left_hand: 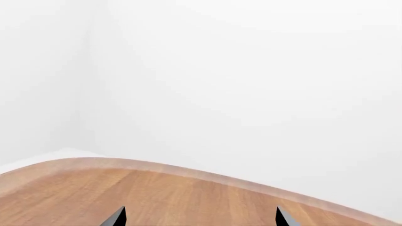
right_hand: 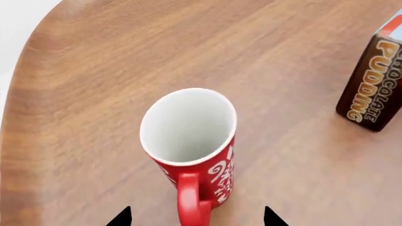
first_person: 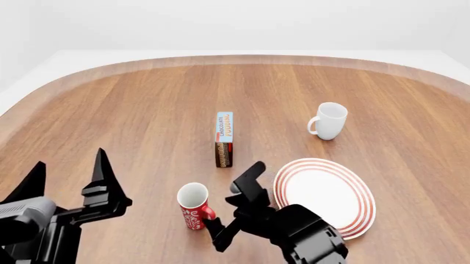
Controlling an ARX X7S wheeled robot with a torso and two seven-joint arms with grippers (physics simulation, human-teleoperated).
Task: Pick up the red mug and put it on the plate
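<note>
The red mug [first_person: 193,207] stands upright on the wooden table, white inside, its handle turned toward my right gripper [first_person: 237,206]. That gripper is open, one finger on each side of the handle, and is not touching the mug. In the right wrist view the red mug [right_hand: 191,139] sits just ahead of the right gripper [right_hand: 196,217], with the handle between the two tips. The plate [first_person: 354,184], white with red rings, lies flat to the right of the mug. My left gripper [first_person: 68,162] hovers open and empty at the near left; the left gripper [left_hand: 201,217] faces only bare table.
A chocolate pudding box [first_person: 224,138] stands just behind the red mug and shows again as the box [right_hand: 373,89] in the right wrist view. A plain white mug [first_person: 328,121] stands farther back, behind the plate. The table's curved far edge [left_hand: 188,170] meets a white wall.
</note>
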